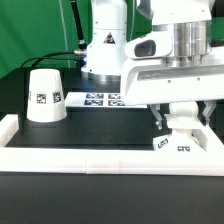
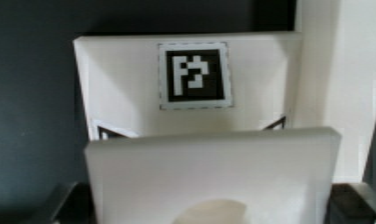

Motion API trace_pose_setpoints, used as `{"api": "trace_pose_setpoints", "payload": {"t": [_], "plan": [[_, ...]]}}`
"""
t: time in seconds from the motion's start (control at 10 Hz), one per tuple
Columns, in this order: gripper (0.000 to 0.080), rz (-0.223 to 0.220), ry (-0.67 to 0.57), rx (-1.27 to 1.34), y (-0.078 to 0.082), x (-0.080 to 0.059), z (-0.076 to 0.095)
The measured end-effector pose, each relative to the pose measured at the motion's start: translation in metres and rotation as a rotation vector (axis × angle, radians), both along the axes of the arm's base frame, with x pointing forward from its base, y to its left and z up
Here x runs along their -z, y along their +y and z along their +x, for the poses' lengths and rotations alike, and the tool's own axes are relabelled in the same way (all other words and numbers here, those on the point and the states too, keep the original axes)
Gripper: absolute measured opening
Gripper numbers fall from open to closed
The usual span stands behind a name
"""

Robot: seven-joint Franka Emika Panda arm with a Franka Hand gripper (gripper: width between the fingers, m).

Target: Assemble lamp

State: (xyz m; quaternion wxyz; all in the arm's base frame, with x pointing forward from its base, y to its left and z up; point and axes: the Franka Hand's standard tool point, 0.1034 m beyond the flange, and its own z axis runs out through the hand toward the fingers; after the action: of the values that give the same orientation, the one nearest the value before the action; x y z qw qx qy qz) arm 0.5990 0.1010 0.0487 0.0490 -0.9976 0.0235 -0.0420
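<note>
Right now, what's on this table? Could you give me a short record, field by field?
Shade: stands alone on the black table, wide end down, toward the exterior view's left.
Base: low white tagged block near the white rim, toward the exterior view's right.
Bulb: white ball directly over the base.
Gripper: lowered over the base, fingers on either side of the bulb; whether they grip it cannot be told.
Marker board: lies flat behind, beside the shade.

Matt white plastic shade (image 1: pixel 45 95), matt black table (image 1: pixel 70 140)
</note>
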Motion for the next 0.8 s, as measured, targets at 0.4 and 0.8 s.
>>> {"api": "trace_pose_setpoints", "payload": {"t": [0.4, 0.8], "plan": [[0.0692, 0.0, 0.001, 0.0, 0.0, 0.0, 0.0], [0.0699, -0.003, 0.002, 0.003, -0.003, -0.025, -0.026]]}}
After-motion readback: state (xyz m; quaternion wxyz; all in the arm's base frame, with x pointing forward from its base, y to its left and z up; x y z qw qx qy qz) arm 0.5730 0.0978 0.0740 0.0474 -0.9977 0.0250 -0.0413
